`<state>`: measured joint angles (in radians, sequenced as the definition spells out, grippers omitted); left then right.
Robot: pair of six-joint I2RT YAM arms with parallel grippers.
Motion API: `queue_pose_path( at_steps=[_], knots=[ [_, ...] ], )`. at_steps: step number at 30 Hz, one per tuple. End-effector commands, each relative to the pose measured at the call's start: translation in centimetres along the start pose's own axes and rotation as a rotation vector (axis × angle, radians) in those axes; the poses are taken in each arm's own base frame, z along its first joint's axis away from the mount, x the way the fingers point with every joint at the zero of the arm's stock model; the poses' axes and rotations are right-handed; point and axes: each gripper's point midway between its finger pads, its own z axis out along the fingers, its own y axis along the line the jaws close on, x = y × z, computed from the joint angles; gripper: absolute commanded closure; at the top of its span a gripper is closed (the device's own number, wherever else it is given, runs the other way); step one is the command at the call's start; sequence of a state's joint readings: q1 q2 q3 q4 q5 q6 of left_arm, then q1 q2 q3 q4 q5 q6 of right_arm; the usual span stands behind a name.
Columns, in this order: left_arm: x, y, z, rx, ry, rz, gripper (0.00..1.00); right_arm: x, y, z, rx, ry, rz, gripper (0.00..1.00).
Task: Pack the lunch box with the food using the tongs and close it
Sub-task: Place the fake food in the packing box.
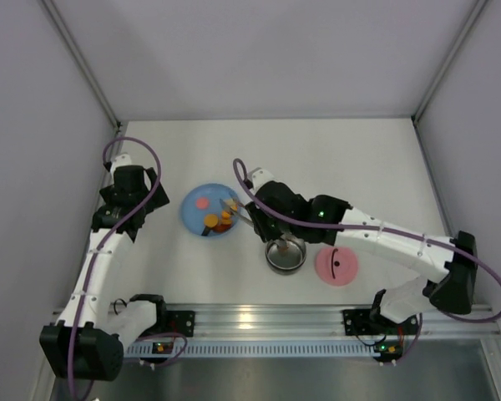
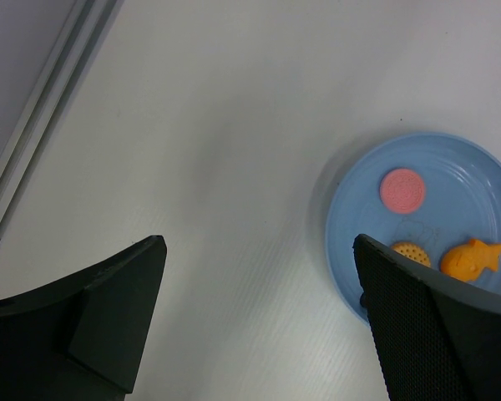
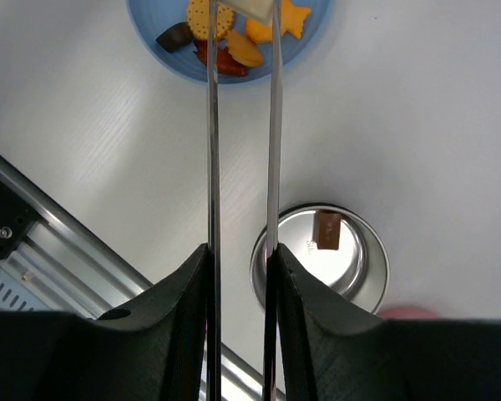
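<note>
White table (image 3: 417,125); tongs (image 3: 212,150) between right jaws

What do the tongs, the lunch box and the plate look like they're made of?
Tongs: likely polished steel; thin silvery arms, bright glints.
Lunch box: likely stainless steel; shiny rim, reflective floor.
Plate: probably plastic; uniform blue, soft sheen.

Bright, even overhead light, soft shadows. Glare on alu rail (image 1: 250,316) + shiny lunch box (image 3: 363,267). Wrist cams: near fingers (image 2: 92,322) + bg sharp.
</note>
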<state>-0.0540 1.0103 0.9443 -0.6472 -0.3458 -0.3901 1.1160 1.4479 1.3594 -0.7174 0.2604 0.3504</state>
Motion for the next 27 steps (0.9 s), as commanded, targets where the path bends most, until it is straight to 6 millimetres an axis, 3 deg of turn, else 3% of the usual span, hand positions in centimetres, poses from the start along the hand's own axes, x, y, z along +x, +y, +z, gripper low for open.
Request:
queue_pose_path(
  at_steps=[1,6,10,13,27],
  knots=[
    [-2.4,-0.7,-1.3,0.049,-0.075,-0.014,0.01,1.0,-2.2,-3.7,0.039,-0.028,0.04,0.7],
    [-2.5,-0.8,-1.6,0.056,-0.086,-0.01,0.01,4.4,-4.2,-7.1,0.044,-0.023,0.1,0.69],
    [-2.6,-1.0,-1.7,0.065,-0.087,-0.009,0.01,8.3,-5.8,-8.6,0.068,0.042,0.115,0.69],
    [-2.6,-1.0,-1.7,0.07,-0.087,-0.008,0.01,9.5,-6.5,-9.8,0.068,0.05,0.127,0.68],
    [-2.5,-1.1,-1.7,0.071,-0.086,-0.003,0.01,13.7,-7.4,-10.3,0.072,0.14,0.132,0.68]
  ],
)
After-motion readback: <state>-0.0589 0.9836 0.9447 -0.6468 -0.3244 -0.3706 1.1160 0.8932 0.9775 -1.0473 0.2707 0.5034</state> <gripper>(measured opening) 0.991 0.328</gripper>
